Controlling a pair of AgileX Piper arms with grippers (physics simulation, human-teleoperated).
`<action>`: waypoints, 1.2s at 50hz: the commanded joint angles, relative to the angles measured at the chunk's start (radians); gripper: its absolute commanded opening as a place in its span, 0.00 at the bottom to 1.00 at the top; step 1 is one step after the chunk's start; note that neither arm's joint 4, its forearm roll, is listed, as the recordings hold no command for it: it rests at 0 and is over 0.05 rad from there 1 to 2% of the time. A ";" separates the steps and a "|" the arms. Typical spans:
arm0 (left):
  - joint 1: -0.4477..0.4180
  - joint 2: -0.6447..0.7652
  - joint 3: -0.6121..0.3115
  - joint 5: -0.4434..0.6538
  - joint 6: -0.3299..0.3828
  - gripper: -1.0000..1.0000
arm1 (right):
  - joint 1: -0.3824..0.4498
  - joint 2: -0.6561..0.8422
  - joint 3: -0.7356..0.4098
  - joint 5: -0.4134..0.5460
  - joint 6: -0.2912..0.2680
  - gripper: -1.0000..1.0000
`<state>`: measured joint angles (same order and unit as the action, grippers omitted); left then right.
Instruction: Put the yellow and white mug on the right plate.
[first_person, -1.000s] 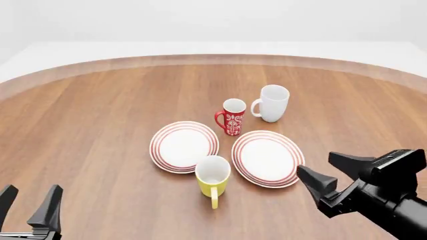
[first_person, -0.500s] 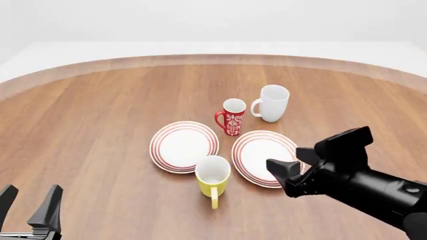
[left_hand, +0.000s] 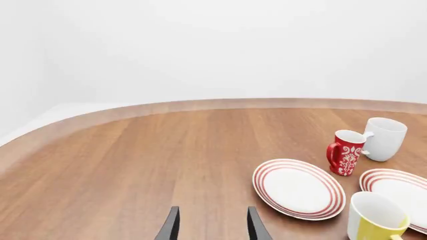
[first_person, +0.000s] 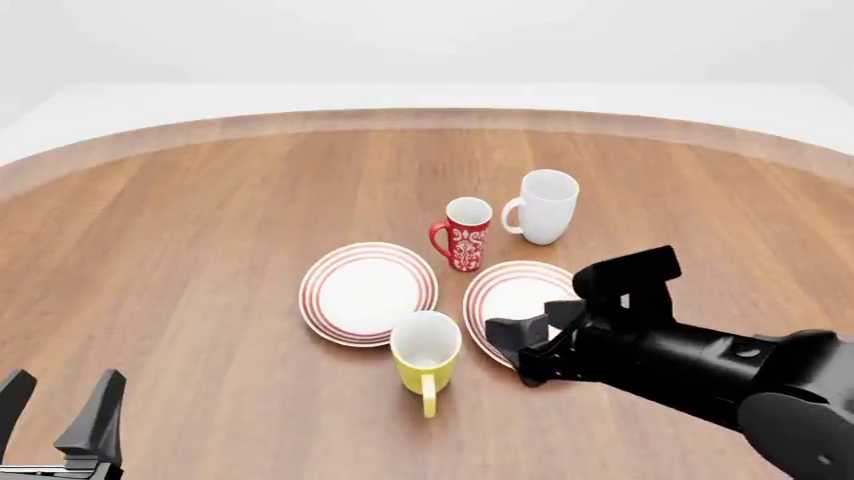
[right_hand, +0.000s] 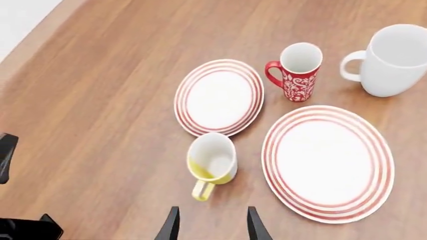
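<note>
My right gripper (first_person: 518, 347) hangs over the near edge of the right plate, black fingers parted with nothing between them, and the small glossy yellow mug with the white inside (first_person: 426, 353) stands upright just to its left, toward the table's left edge and a touch nearer the near edge. In my wrist view that mug (right_hand: 211, 161) sits straight ahead of my fingertips, its loop handle pointing back at the near edge, so I judge the body, not the handle, is what I'll close on. My right arm is plainly the nearer one; my left gripper (first_person: 60, 412) waits parted and empty at the near left corner. The flat round white plate ringed in thin red lines (first_person: 521, 300) lies just right of the mug, apart from it. Smooth wood-grain table (first_person: 200, 250) all round.
</note>
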<state>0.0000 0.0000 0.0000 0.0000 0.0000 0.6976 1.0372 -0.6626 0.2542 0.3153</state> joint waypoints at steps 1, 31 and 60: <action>0.000 0.000 0.000 0.000 0.000 1.00 | 0.021 0.019 -0.008 -0.008 0.021 1.00; 0.000 0.000 0.000 0.000 0.000 1.00 | 0.052 0.180 -0.007 -0.100 0.158 1.00; 0.000 0.000 0.000 0.000 0.000 1.00 | 0.053 0.347 0.002 -0.200 0.216 1.00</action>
<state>0.0000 0.0000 0.0000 0.0000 0.0000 0.7443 1.3222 -0.6613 0.0967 0.5163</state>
